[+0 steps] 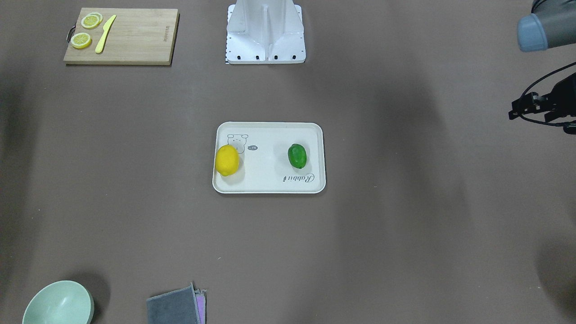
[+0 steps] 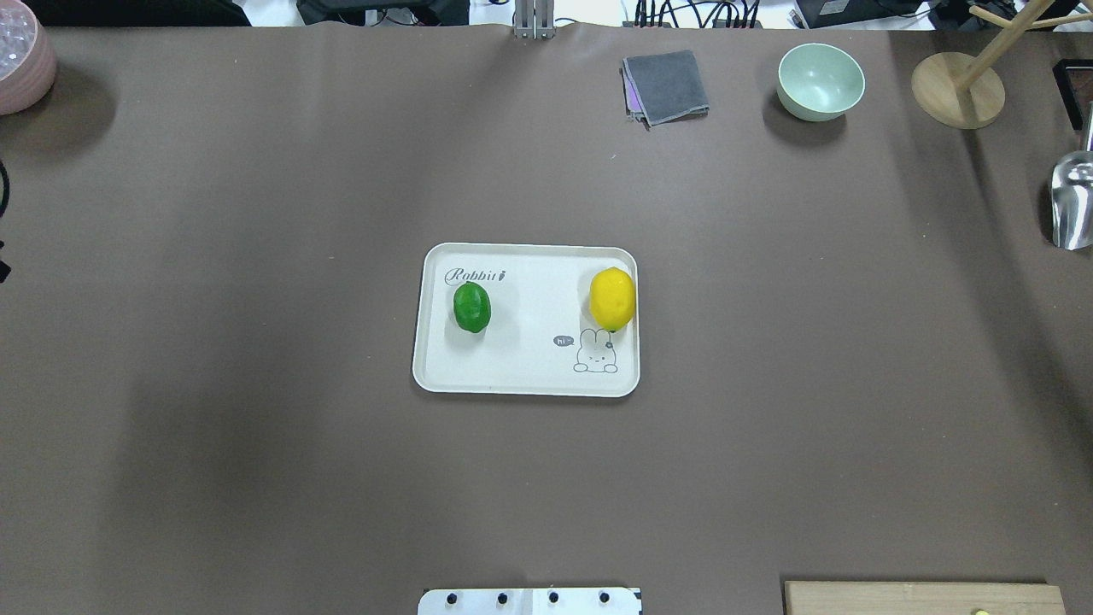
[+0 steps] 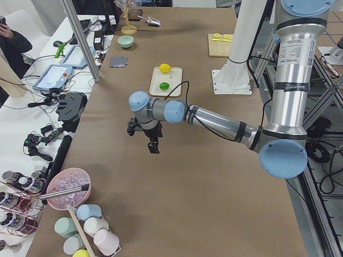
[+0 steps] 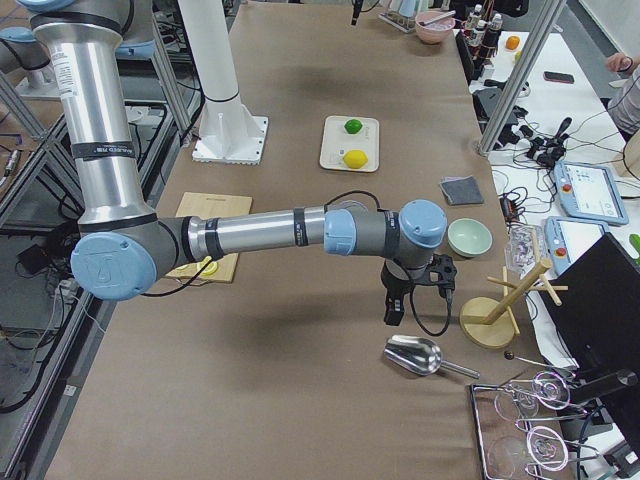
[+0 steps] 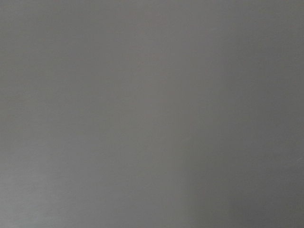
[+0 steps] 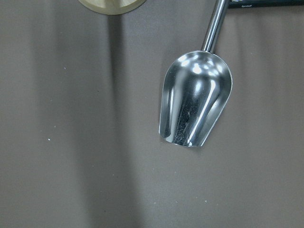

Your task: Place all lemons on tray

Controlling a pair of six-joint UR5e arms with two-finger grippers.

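The cream-white tray [image 2: 521, 371] lies at the table's middle. The yellow lemon [image 2: 612, 298] rests on it beside the rabbit drawing, and the green lemon [image 2: 471, 307] rests on it near the "Rabbit" script. Both also show in the front view, yellow lemon [image 1: 227, 160] and green lemon [image 1: 297, 155]. My left gripper [image 3: 153, 145] hangs over bare table far from the tray; only its edge shows in the front view [image 1: 535, 108], and I cannot tell whether it is open or shut. My right gripper [image 4: 392, 312] hangs over a metal scoop; I cannot tell its state. Neither touches a lemon.
A wooden cutting board [image 1: 135, 40] with lemon slices and a yellow knife sits by the robot base [image 1: 265, 45]. A mint bowl [image 2: 820, 81], a grey cloth [image 2: 666, 85], a wooden stand [image 2: 956, 90], a metal scoop [image 6: 197, 109] and a pink bowl [image 2: 21, 64] line the far side.
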